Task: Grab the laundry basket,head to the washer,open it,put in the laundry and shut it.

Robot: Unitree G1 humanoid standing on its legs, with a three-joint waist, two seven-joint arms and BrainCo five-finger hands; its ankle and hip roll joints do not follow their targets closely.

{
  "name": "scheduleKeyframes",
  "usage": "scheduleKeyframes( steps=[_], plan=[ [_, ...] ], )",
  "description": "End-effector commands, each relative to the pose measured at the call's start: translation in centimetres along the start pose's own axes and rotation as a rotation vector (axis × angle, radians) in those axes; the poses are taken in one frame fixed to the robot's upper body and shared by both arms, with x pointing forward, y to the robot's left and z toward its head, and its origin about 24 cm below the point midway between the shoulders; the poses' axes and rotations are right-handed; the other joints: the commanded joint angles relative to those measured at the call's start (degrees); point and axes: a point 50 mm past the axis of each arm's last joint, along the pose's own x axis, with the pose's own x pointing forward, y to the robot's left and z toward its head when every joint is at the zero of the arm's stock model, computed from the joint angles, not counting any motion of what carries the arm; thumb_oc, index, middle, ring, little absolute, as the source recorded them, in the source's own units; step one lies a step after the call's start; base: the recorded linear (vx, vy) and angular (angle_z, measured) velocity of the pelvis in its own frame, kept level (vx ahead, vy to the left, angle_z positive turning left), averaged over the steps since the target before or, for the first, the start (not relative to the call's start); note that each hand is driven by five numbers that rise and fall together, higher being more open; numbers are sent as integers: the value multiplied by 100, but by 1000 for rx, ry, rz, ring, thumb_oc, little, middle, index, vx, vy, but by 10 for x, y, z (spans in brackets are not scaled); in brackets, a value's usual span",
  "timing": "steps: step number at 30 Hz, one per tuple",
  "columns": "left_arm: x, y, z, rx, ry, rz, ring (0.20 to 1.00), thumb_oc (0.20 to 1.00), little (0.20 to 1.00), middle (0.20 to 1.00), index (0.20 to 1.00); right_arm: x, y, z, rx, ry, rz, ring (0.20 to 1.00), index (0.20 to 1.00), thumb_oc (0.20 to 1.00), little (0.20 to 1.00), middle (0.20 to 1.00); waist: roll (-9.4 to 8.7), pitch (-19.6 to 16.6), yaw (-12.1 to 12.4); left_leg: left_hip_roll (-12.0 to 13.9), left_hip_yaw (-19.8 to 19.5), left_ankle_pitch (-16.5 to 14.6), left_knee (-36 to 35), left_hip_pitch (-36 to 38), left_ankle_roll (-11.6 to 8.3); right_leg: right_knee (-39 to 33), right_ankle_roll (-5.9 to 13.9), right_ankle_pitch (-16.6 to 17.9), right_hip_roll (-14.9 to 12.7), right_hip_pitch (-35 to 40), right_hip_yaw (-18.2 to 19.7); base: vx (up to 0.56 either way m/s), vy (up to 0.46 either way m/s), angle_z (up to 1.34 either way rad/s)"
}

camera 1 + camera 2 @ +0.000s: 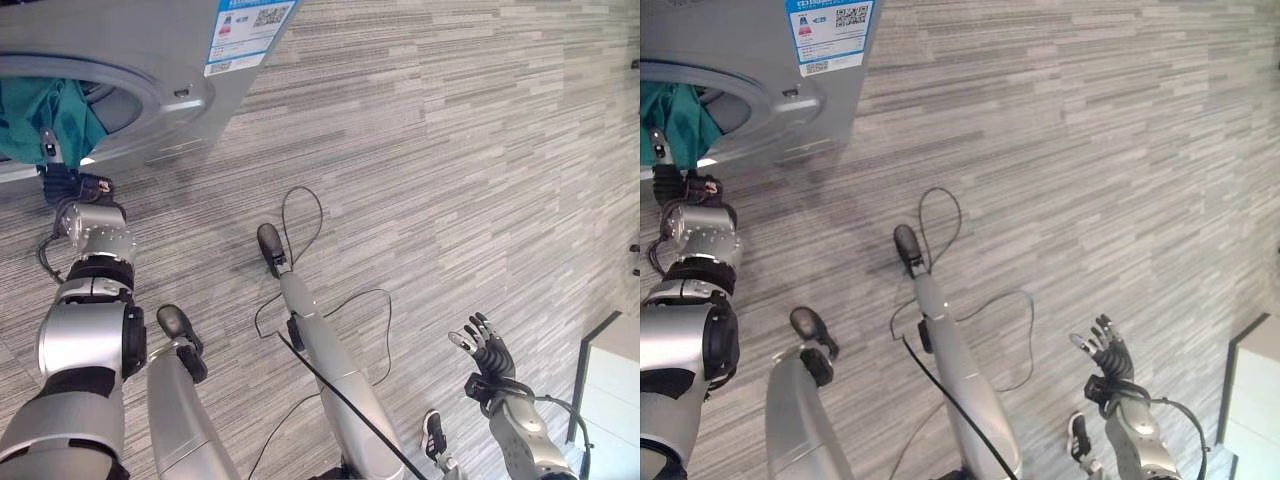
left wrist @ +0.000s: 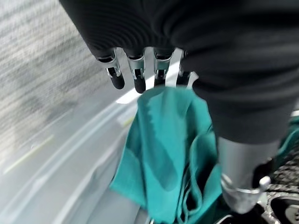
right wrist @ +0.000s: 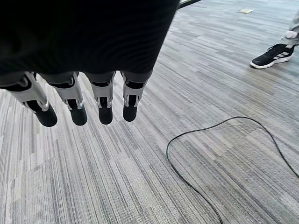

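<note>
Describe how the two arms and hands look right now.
Both arms are silver-grey shells with black joint bands. The left hand and right hand each have silver fingers with dark tips under a dark ribbed cover. In the head views a thin black cable loops at each wrist.

the washer is cut off by the frame; the left robot hand is partly hidden in teal laundry.
</note>
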Motion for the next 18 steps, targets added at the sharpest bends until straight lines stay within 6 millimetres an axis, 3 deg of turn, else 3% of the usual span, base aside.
scheduleKeyframes(
  steps=[1,2,3,7,12,18],
  plan=[
    [0,-41,43,15,-139,-167,812,812,812,812,812,-4,-30,20,-42,-68,-69,1000,1000,1000,1000,1000,-52,290,78,-203,157,-294,-393,804,112,-326,204,-201,1,446,-291,28,5,-5],
    [-2,-49,44,21,-143,-193,382,382,382,382,382,-5,-30,20,-43,-66,-67,1000,1000,1000,1000,1000,-39,285,68,-204,146,-315,-371,778,119,-326,204,-200,-1,422,-281,34,6,0],
    [-4,-58,46,18,-157,-220,200,200,200,200,200,-6,-30,19,-43,-67,-66,1000,1000,1000,1000,1000,-28,282,65,-206,144,-323,-355,758,122,-326,201,-198,4,402,-275,0,0,0],
    [-13,-84,53,14,-214,-296,200,200,200,200,200,-15,-31,6,-51,-27,-68,1000,1000,1000,1000,1000,65,256,89,-253,110,-307,-339,725,147,-343,188,-198,3,380,-256,8,-5,0],
    [-18,-97,65,39,-269,-328,200,200,200,200,200,-18,-30,0,-49,-10,-72,1000,1000,1000,1000,1000,178,229,180,-291,89,-243,-434,772,139,-342,188,-197,-37,414,-275,3,-13,0],
    [-32,-121,77,40,-331,-452,200,200,200,200,200,-14,-31,-2,-73,12,-74,1000,1000,1000,1000,1000,408,182,456,-483,95,12,-1065,1279,88,-335,257,-183,-259,786,-416,-34,-46,11]
  ],
)
